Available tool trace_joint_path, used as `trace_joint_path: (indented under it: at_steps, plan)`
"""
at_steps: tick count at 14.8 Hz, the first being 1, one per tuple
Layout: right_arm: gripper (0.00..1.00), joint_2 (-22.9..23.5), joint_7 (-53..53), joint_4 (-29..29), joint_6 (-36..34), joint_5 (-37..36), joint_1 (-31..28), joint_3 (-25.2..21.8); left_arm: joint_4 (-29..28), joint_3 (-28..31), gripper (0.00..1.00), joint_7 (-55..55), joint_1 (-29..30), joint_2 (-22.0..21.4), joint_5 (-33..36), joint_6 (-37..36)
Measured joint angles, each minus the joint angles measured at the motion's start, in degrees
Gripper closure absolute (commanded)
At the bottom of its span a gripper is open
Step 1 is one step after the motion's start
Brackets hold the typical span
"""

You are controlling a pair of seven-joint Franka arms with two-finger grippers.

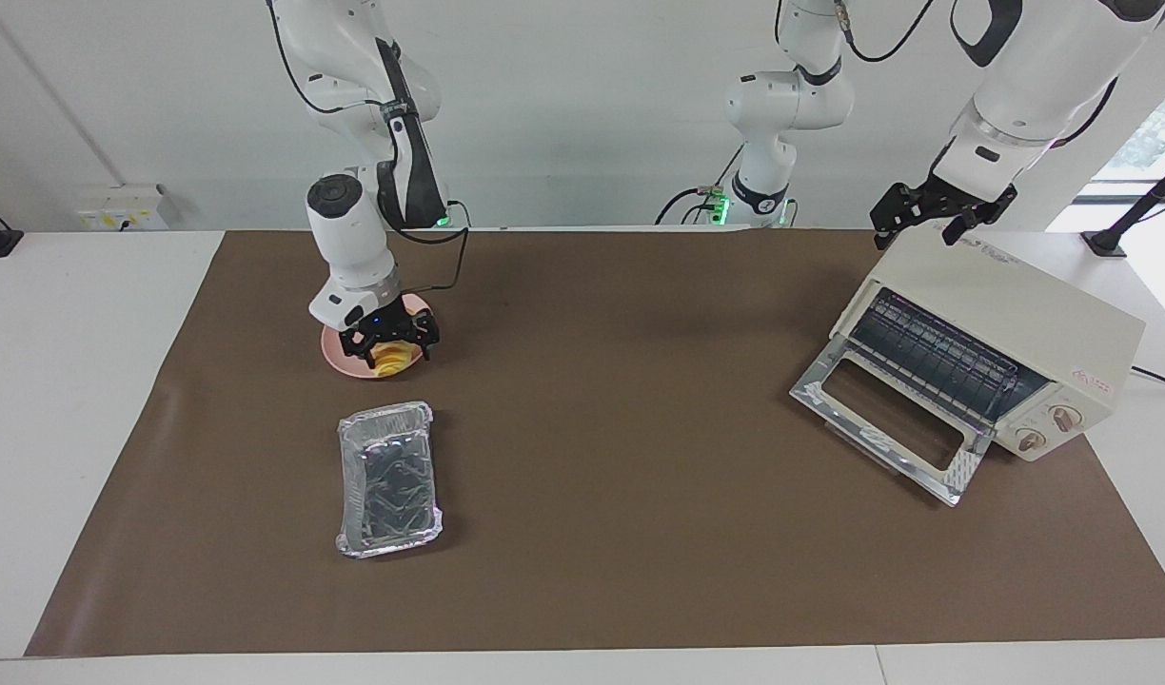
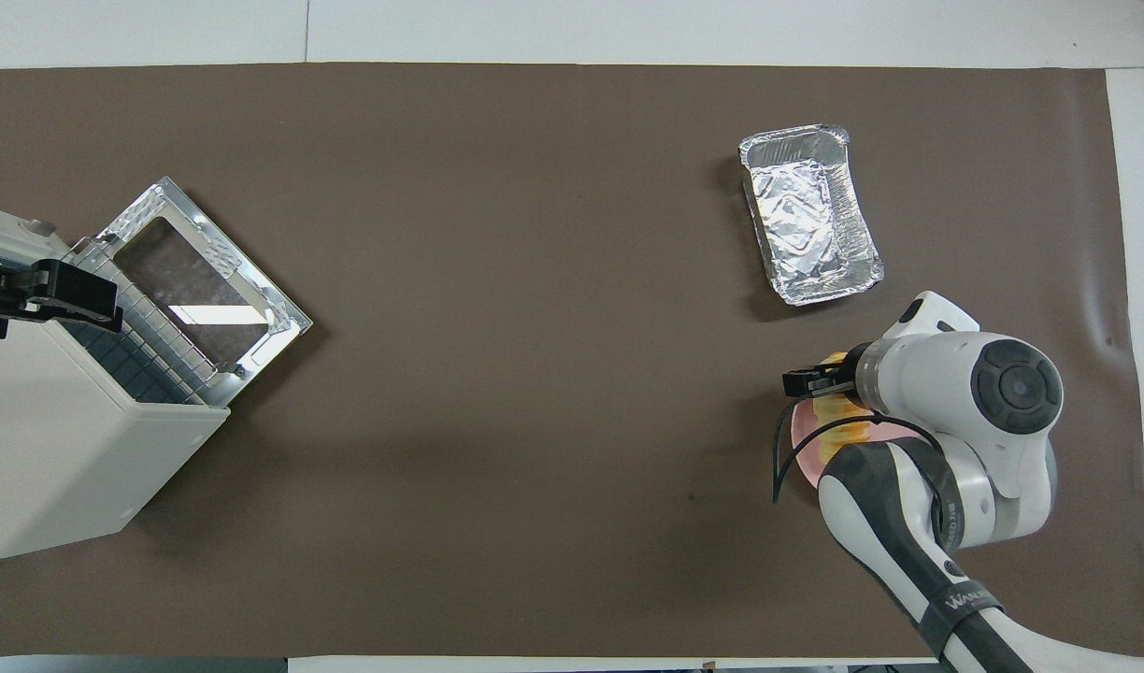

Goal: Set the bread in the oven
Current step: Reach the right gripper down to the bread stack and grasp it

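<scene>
1. Bread (image 1: 393,360) lies on a pink plate (image 1: 336,365) toward the right arm's end of the table, nearer to the robots than a foil tray (image 1: 388,479).
2. The right gripper (image 1: 393,355) is down over the loaf, fingers straddling it; whether they grip it cannot be told.
3. The left gripper (image 1: 928,227) waits, fingers apart, over the oven (image 1: 1039,328), whose glass door hangs open.

One loaf of bread (image 1: 392,359), between the right jaws. One pink plate (image 1: 333,344), under them. One foil tray (image 1: 388,478). One oven (image 1: 992,354), under the left jaws. One brown mat (image 1: 621,457).
</scene>
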Motion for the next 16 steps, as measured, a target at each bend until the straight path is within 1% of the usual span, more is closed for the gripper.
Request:
trace_joint_path:
  at_steps: [12, 16]
  plan:
    - [1.00, 0.00, 0.02, 0.09, -0.24, 0.01, -0.07, -0.36, 0.00, 0.00, 0.00, 0.00, 0.00, 0.00, 0.00, 0.00]
    - [1.00, 0.03, 0.02, 1.86, -3.65, 0.01, -0.06, -0.36, 0.00, 0.00, 0.00, 0.00, 0.00, 0.00, 0.00, 0.00]
